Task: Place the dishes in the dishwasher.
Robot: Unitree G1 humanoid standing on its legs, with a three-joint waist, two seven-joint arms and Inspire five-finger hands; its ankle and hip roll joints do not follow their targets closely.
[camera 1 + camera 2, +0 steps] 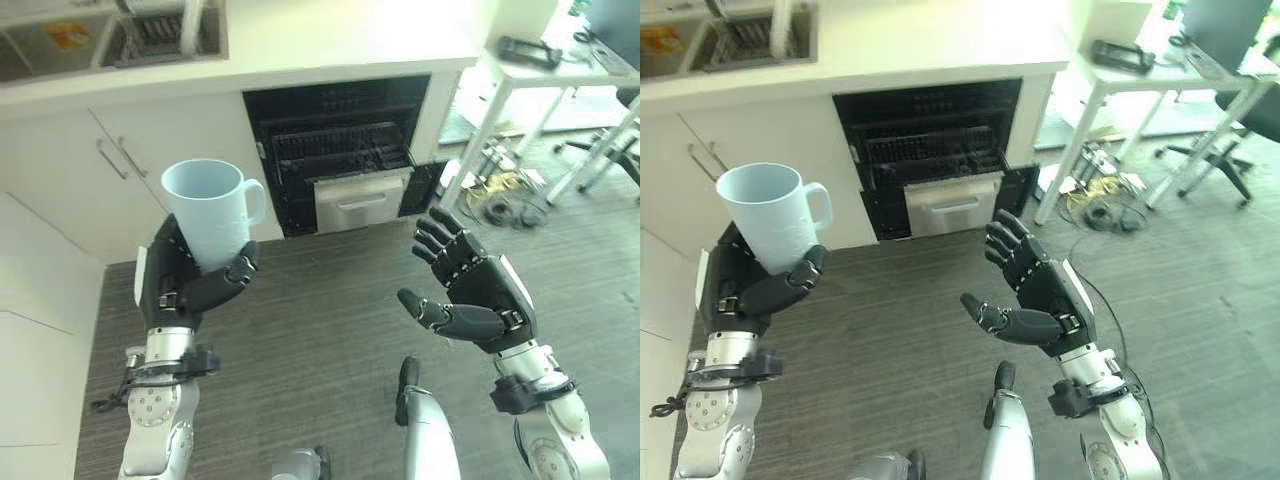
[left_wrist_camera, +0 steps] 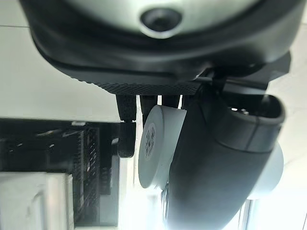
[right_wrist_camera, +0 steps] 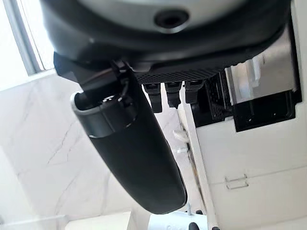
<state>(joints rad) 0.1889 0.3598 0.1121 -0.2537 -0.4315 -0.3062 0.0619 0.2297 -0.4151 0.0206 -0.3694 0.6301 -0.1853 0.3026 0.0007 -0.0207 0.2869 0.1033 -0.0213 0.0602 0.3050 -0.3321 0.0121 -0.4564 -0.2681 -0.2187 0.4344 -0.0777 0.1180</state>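
Observation:
A pale blue mug (image 1: 212,212) with a handle stands upright in my left hand (image 1: 180,280), whose fingers and thumb curl round its lower part. The mug's white base (image 2: 154,143) shows close behind the thumb in the left wrist view. My right hand (image 1: 475,290) hovers empty over the floor, fingers straight and thumb spread. Ahead, under the white counter, the dishwasher (image 1: 340,140) is open, with its dark rack (image 1: 338,148) pulled partly out and a silver front panel (image 1: 358,200) below it.
White cabinets (image 1: 110,170) with bar handles stand left of the dishwasher. A sink (image 1: 150,35) is set in the counter above. At the right stand a white table (image 1: 540,70), chair legs and loose cables (image 1: 495,200) on the grey floor.

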